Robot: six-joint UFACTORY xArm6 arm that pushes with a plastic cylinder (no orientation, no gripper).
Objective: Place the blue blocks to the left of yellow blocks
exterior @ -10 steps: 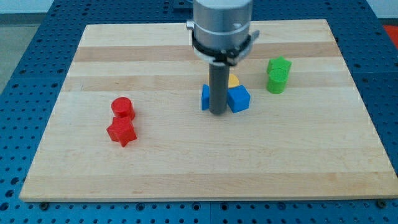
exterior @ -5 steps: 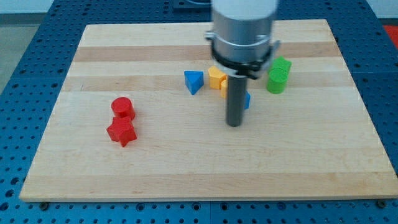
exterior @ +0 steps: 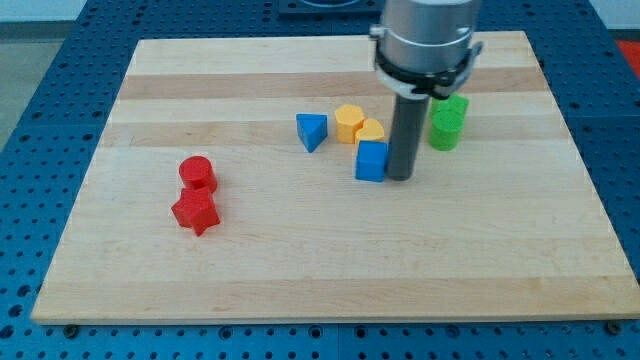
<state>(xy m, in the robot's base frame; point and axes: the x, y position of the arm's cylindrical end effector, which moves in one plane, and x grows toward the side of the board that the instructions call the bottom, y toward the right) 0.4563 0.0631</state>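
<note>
Wooden tabletop [exterior: 300,260]. End effector: plain rod with nothing to open or close; my tip [exterior: 400,178] rests just right of the blue cube [exterior: 371,161]. Blue triangular block [exterior: 312,131] lies left of two touching yellow blocks [exterior: 349,122] [exterior: 371,131]; cube sits directly below them. Two green blocks [exterior: 447,121] at right, two red blocks [exterior: 197,192] at left.
</note>
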